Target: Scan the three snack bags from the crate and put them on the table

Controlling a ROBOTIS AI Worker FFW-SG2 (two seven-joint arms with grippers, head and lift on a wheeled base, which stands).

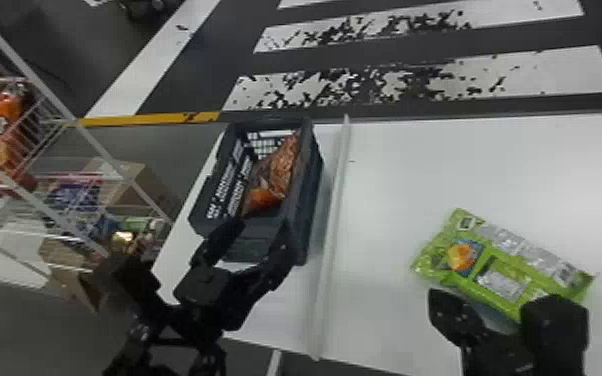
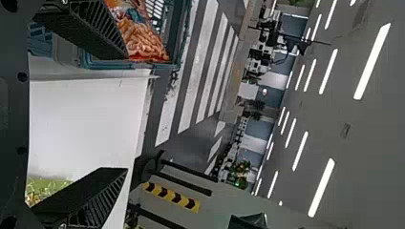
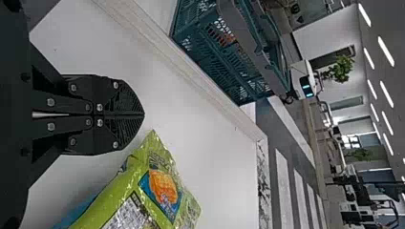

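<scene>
The left gripper is open over the near end of the dark crate, which holds an orange-brown snack bag. In the left wrist view, the left gripper has its spread fingers empty, one of them in front of the orange bag. A green snack bag lies on the white table, with the right gripper at its near left side. The right wrist view has the right gripper shut with nothing in it, beside the green bag; some blue shows at that bag's lower edge.
A raised white strip runs across the table between the crate and the green bag. At the left stands a white wire rack with orange snack bags, with cardboard boxes beyond it.
</scene>
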